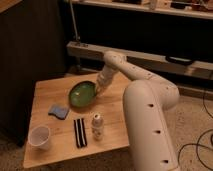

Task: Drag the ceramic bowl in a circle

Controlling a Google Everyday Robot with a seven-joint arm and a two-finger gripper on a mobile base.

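Ceramic bowl [81, 95] — pincer [98, 91] at its rim — near far edge of table [50, 92].

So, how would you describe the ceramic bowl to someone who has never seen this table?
Start at the wooden table. Toward the middle of its far half sits the ceramic bowl, with the gripper at its right rim as seen in the camera view. It is round, shallow and glossy green, and far wider than the white cup at the near left corner.
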